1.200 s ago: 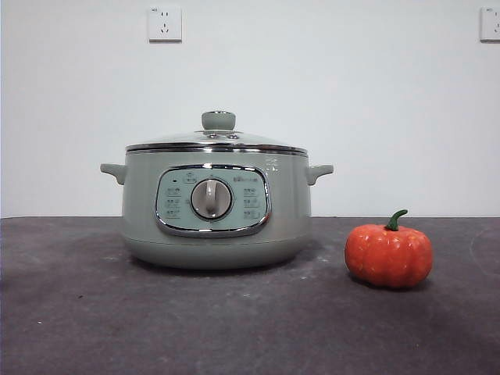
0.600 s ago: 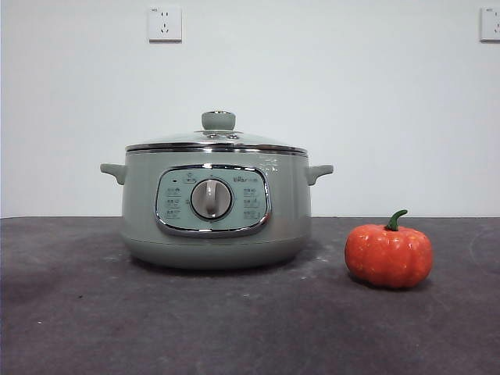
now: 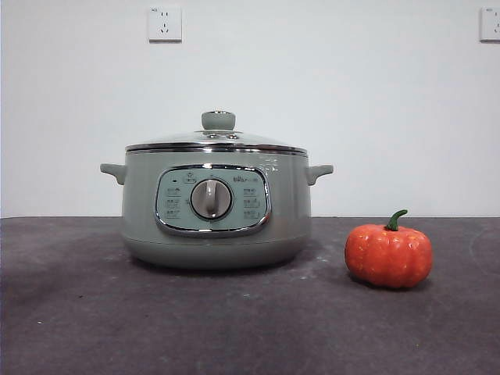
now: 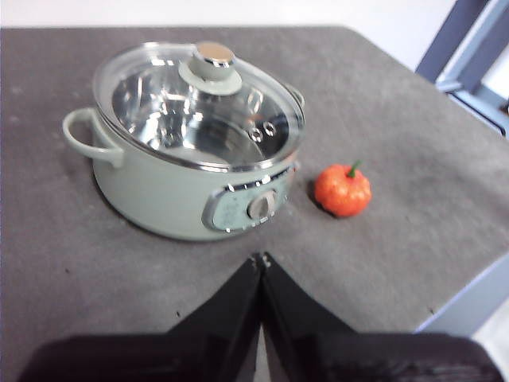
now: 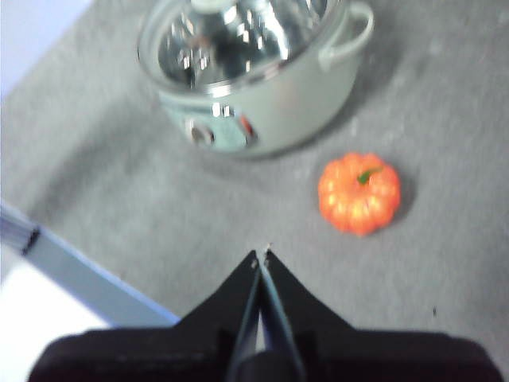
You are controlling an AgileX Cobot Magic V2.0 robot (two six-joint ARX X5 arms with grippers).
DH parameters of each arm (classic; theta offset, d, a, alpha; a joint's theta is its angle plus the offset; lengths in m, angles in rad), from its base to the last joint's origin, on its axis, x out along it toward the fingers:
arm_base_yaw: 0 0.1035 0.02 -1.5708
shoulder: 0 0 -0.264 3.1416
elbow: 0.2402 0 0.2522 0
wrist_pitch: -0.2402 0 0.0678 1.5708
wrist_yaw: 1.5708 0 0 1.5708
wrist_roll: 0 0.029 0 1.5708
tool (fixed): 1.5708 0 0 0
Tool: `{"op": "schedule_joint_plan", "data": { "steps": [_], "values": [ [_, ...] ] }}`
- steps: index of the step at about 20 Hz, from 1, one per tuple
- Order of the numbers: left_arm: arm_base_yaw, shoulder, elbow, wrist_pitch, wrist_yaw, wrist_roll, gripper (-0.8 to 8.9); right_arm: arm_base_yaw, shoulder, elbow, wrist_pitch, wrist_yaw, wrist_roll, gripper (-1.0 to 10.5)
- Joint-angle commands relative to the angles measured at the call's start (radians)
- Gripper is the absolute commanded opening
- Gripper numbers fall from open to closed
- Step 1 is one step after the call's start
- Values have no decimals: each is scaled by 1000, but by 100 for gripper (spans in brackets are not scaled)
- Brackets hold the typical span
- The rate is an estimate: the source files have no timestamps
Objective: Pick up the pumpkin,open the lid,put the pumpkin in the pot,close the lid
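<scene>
Pumpkin [image 3: 388, 257]: small, orange-red, ribbed, with a curved green stem. It sits upright on the dark grey worktop [image 3: 234, 328], just beside the pot [image 3: 216, 205] on the side of one pot handle, clear of the pot wall, not touching it. Nothing holds it.

Pot: sage-green electric cooker, control panel and central dial [image 3: 211, 198] facing the front edge of the worktop. It stands toward the back of the worktop, near the wall. The lid [image 3: 216, 141], glass with a steel rim and a green knob [image 3: 218, 120], is seated flat on the pot. Through the glass, the left wrist view shows a bare steel interior; nothing visible inside.

Left gripper [image 4: 261, 259]: raised above the worktop, well apart from both objects, jaws pressed together tip to tip, empty. Right gripper [image 5: 261, 255]: likewise raised, jaws together, empty; the pumpkin lies nearer to it than the pot does. Neither arm shows in the front view.

Step in hand, as I judge it: the very first one, picking up the pumpkin, not yet begun. No part of the task is done.

Next move calls for: the right gripper to spread its jaws, come down over the pumpkin and close across the ribbed body. The left gripper seems better placed for the lid knob.
</scene>
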Motion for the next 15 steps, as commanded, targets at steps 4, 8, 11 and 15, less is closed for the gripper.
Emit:
{"op": "schedule_joint_plan", "data": {
  "steps": [4, 8, 11, 15],
  "values": [
    [0, 13, 16, -39, 1, 54, 3, 6, 15, 7, -24, -1, -59, 8],
    [0, 13, 16, -38, -4, 52, 672, 7, 15, 7, -12, -2, -31, 581],
    [0, 13, 16, -36, -3, 48, 719, 25, 21, 7, -5, -2, -18, 696],
    [0, 13, 16, -35, -3, 49, 719, 47, 42, 7, 2, -1, -18, 693]
  ]
}}
